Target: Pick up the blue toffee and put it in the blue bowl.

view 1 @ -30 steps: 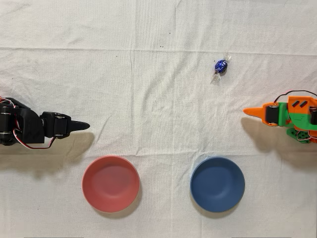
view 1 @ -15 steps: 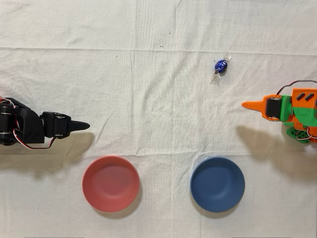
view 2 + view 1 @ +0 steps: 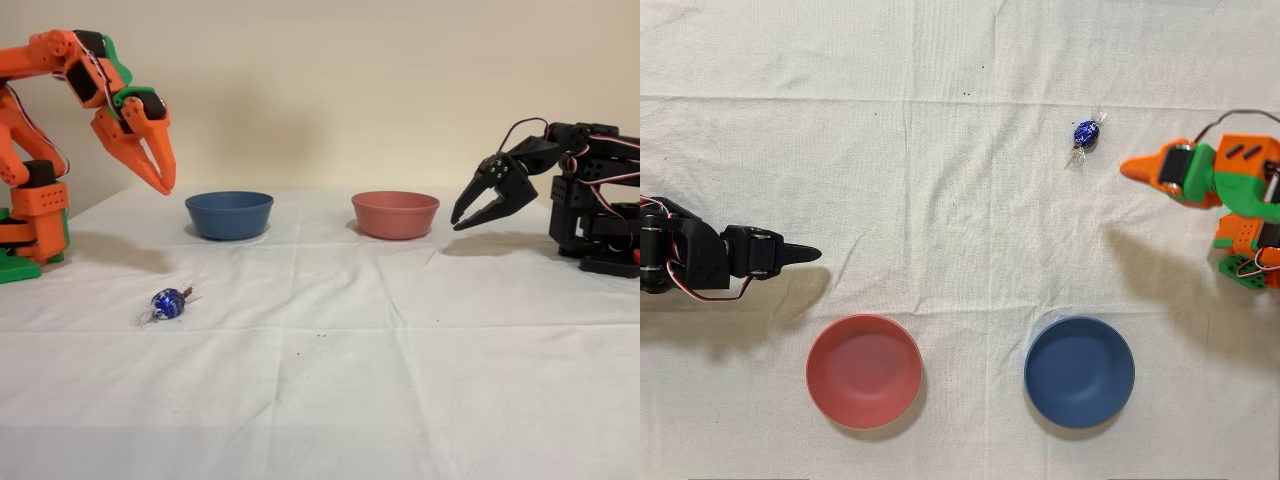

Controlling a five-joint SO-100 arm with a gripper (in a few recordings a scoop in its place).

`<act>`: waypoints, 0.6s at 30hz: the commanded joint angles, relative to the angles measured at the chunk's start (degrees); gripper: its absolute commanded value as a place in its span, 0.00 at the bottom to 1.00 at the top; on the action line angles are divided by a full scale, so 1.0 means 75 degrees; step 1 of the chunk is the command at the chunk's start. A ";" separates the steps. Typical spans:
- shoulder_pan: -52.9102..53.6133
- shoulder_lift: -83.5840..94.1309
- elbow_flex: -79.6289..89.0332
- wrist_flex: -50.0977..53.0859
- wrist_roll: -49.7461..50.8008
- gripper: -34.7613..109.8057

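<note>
In the fixed view, the orange gripper (image 3: 164,186) hangs raised at left, fingers together and empty, above the toffee (image 3: 168,303) lying on the cloth (image 3: 420,380); right of them stands the blue bowl (image 3: 229,215).

Shiny foil blue toffee (image 3: 1086,133) on creased white cloth (image 3: 960,180).

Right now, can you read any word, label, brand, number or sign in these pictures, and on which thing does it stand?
None can be read.
The blue toffee: shiny foil, any print too small to tell.
The blue bowl, the pink-red bowl and the gripper: plain.
</note>
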 commanded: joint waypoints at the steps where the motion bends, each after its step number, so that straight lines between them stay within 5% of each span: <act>1: 0.0574 -0.0293 -0.0668 0.0070 -0.0234 0.24; 18: 0.1898 -0.3000 -0.2074 0.0129 -0.0680 0.25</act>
